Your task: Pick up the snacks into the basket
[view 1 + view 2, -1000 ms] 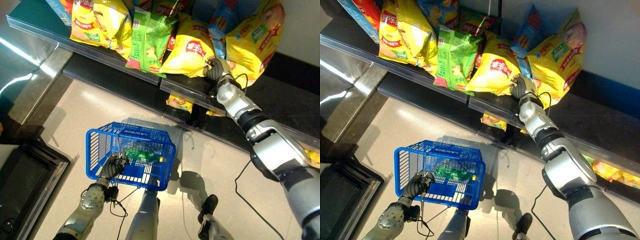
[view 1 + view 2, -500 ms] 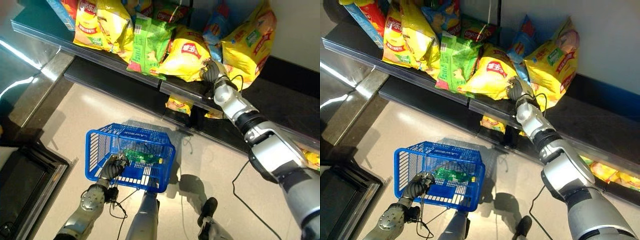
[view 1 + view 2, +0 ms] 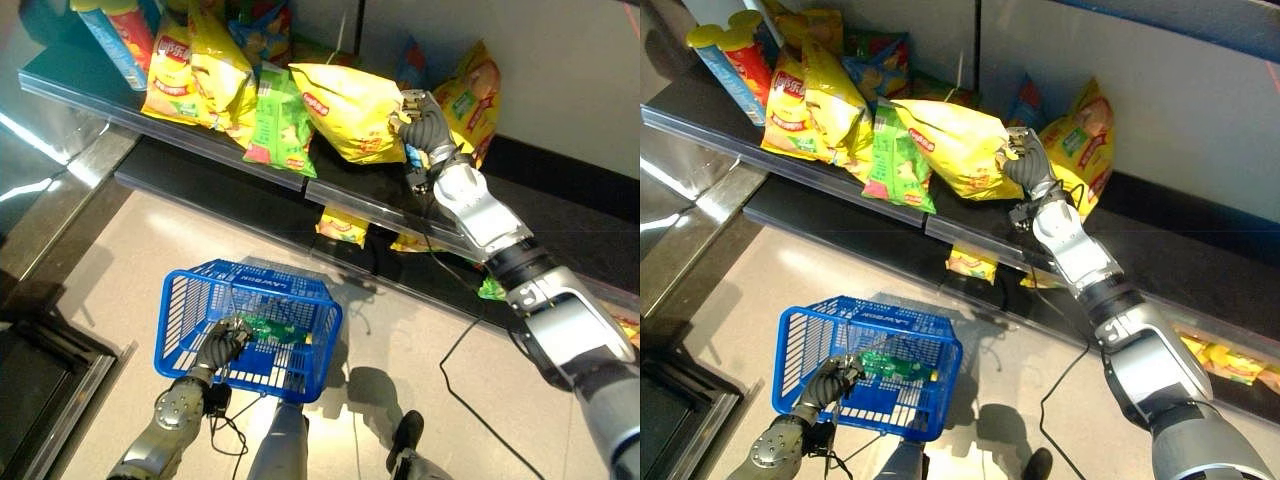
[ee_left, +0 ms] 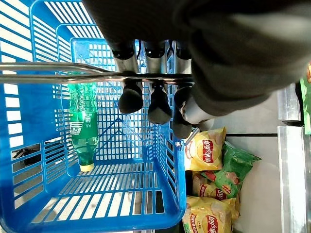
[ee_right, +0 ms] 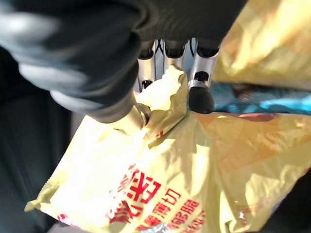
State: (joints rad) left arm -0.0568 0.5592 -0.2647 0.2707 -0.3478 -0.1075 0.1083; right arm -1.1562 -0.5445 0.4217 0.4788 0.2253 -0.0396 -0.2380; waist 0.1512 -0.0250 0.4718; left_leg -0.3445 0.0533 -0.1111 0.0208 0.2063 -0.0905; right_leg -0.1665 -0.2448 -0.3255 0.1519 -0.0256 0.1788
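- Right wrist view: the right hand (image 5: 146,104) pinches the top edge of a yellow snack bag (image 5: 146,194) between fingers and thumb.
- The bag is held above the shelf (image 3: 200,150), beside other bags.
- The left hand (image 3: 222,347) curls round the wire handle (image 4: 58,73) of the blue basket (image 3: 305,345), which holds a green bottle (image 4: 83,131).

A shop: a dark shelf (image 3: 200,135) stocked with many snack bags (image 3: 190,75), more bags (image 3: 343,226) on the shelf below, tubes (image 3: 730,55) at the far left, and a blue basket (image 3: 300,370) over the tiled floor (image 3: 120,240).
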